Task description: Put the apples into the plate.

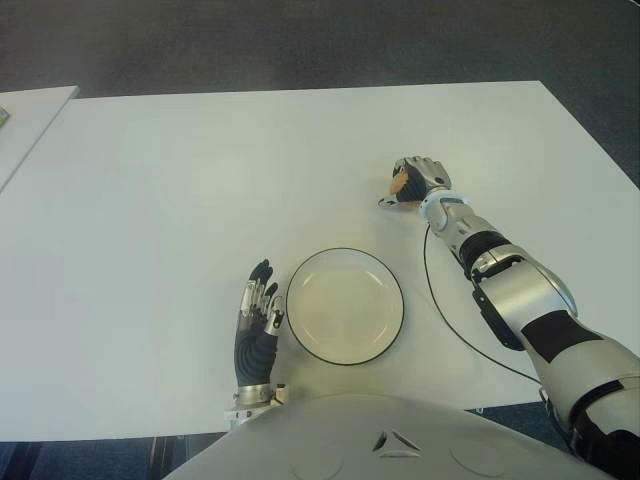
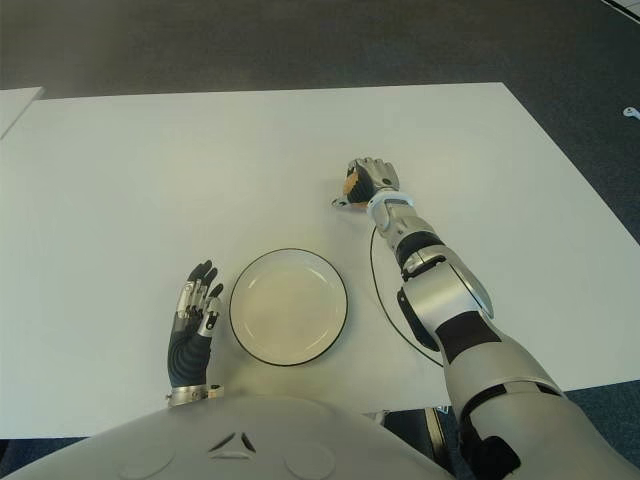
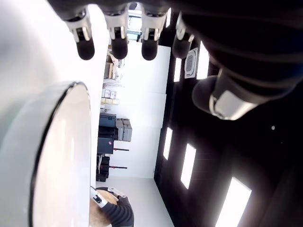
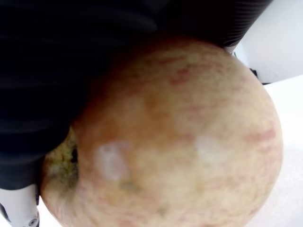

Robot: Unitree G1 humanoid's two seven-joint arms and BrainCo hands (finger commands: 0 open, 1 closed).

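An apple [image 4: 175, 142] is clasped in the right hand [image 1: 418, 180], well beyond the empty plate [image 1: 345, 305] on the white worktop [image 1: 180, 180]; the left hand [image 1: 258, 315] is held on edge, fingers spread, just left of the plate

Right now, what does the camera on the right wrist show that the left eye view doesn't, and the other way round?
Only the right wrist view shows the apple up close: yellowish skin with red streaks, pressed against the dark palm. The left eye view shows the empty plate, the left hand open beside it on its left, and the white table. Both show the right hand closed around that apple.
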